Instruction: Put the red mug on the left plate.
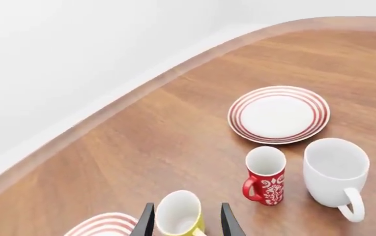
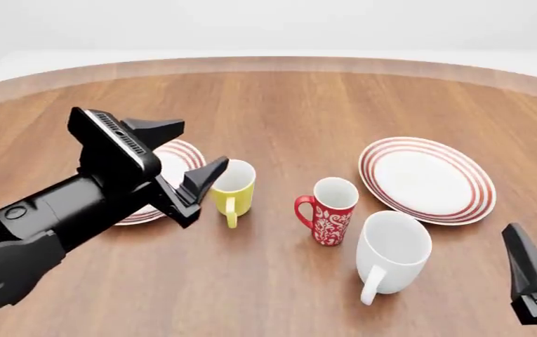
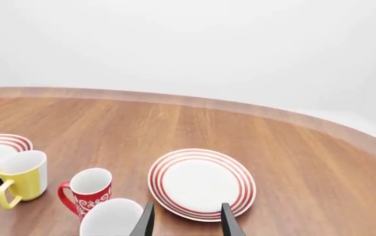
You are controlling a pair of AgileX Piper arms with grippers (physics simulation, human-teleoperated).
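Note:
The red mug point(image 2: 329, 210) with its white floral pattern stands upright mid-table, handle toward the left; it also shows in the wrist views point(image 1: 266, 178) point(image 3: 88, 192). The left plate point(image 2: 186, 156), white with red rings, lies partly hidden behind my left gripper point(image 2: 182, 153). That gripper hovers open above the plate's right part, its fingers pointing at the yellow mug point(image 2: 234, 184), which sits framed between them in the left wrist view without touching. My right gripper point(image 3: 186, 223) is open and empty at the near right, to the right of the white mug point(image 2: 392, 254).
The right plate point(image 2: 427, 179) lies behind and to the right of the red mug. The white mug stands close to the red mug's front right. The yellow mug sits between the left plate and the red mug. The table's curved far edge point(image 2: 268, 63) runs across the back.

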